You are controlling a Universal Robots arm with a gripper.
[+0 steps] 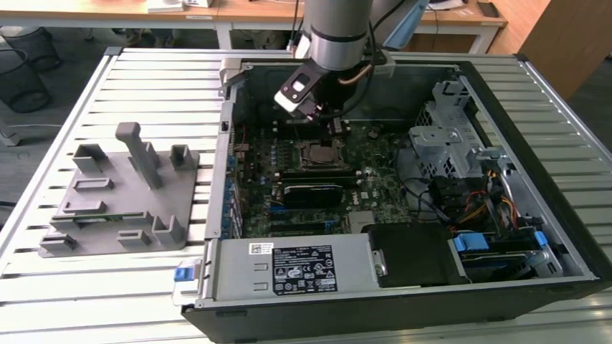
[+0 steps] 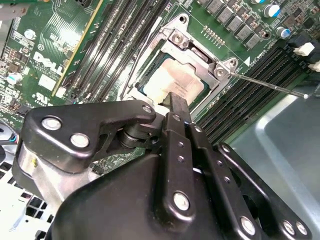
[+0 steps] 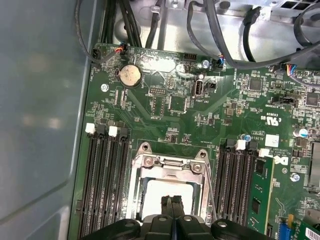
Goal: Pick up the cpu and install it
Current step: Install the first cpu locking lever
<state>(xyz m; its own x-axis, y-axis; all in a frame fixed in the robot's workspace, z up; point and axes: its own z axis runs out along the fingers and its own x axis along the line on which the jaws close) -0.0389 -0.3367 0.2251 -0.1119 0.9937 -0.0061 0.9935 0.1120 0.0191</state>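
The cpu (image 2: 172, 80), a flat square chip with a pale silver top, lies inside the open metal socket frame (image 2: 220, 67) on the green motherboard. In the first wrist view the cpu (image 3: 160, 192) sits in the socket frame (image 3: 170, 162) between banks of memory slots. My gripper (image 2: 177, 100) hovers right over the chip's edge, its two black fingers pressed together with nothing between them. The first wrist view shows the gripper (image 3: 172, 200) the same way. In the exterior view, the gripper (image 1: 336, 129) hangs inside the computer case just behind the socket (image 1: 319, 153).
The socket's thin lever (image 2: 270, 85) sticks out sideways. Black cables (image 3: 220, 40) run along the case wall. A grey fixture block (image 1: 125, 193) stands on the slatted table at the exterior view's left. A power supply (image 1: 297, 269) and drive cage (image 1: 449, 136) crowd the case.
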